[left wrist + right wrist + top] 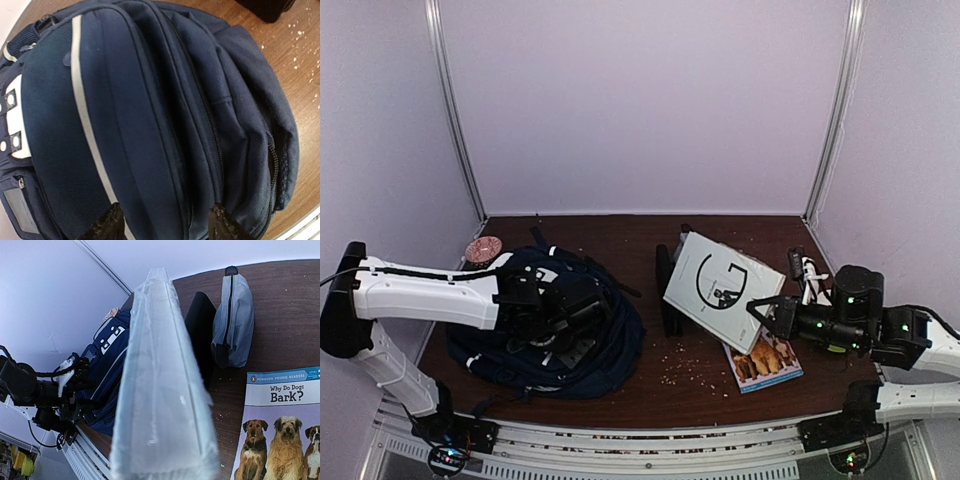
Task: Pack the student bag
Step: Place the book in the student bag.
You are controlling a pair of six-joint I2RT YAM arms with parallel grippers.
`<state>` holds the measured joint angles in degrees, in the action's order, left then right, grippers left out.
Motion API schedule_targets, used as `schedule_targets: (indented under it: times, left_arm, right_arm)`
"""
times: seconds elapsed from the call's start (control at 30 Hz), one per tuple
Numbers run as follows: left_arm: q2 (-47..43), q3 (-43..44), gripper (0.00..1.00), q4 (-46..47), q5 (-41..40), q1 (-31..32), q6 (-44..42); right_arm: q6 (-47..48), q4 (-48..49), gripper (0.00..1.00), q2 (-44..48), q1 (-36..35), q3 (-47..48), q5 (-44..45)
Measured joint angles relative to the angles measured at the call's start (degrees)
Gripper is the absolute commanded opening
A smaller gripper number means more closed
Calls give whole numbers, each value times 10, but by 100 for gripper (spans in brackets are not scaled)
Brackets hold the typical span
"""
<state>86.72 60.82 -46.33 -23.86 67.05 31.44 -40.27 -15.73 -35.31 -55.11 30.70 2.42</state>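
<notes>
Clear plastic wrap fills the right wrist view: a white book point(160, 390), seen edge-on and running straight out from the camera. From above, the right gripper point(760, 308) is clamped on that book's lower right edge, its jaws only slightly apart. The book is held tilted, with its cover facing up and its far side raised. Under its near corner a dog book point(765, 362) lies flat on the table point(620, 235), face up. A grey pouch point(232, 315) and a black object point(200, 325) sit just beyond.

The bag point(600, 340) lies on the table's left half, front pockets up. The left gripper point(164, 227) hangs over it, spread wide and gripping nothing. Its fingers point(107, 225) sit on either side of a pocket panel; whether they touch the fabric is unclear. Crumbs point(680, 370) dot the wood between the bag and the dog book.
</notes>
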Motion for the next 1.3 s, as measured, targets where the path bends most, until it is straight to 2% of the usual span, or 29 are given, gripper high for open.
schedule_targets:
  times: [0.27,0.33,0.47,0.63,0.7,0.83,0.9,0.97,1.1,1.2,1.27,1.3]
  left_arm:
    - [38,-9,97,23,10,-14,-11]
    - [47,-12,94,30,11,-15,-12]
    - [67,-12,80,33,-2,-15,-12]
    - [74,-12,73,27,-32,-14,-11]
    - [74,-12,73,26,-36,-13,-11]
    - [74,-12,85,24,-41,-13,-12]
    - [74,-12,83,23,-45,-13,-12]
    - [77,-12,74,23,-47,-13,-12]
    - [82,-12,35,25,-45,-12,-10]
    - [74,-12,12,20,-47,-12,-7]
    - [59,-11,0,9,-53,-12,-8]
    - [46,-11,0,1,-56,-12,-6]
  right_arm:
    - [0,0,0,10,0,0,0]
    - [0,0,0,12,0,0,0]
    - [0,0,0,12,0,0,0]
    - [-1,0,0,12,0,0,0]
    - [-1,0,0,12,0,0,0]
    - [-1,0,0,12,0,0,0]
    - [-1,0,0,12,0,0,0]
    - [-1,0,0,11,0,0,0]
    - [-1,0,0,6,0,0,0]
    - [-1,-2,0,3,0,3,-1]
    - [-1,-7,0,-1,0,10,-4]
    - [-1,-8,0,-3,0,15,-6]
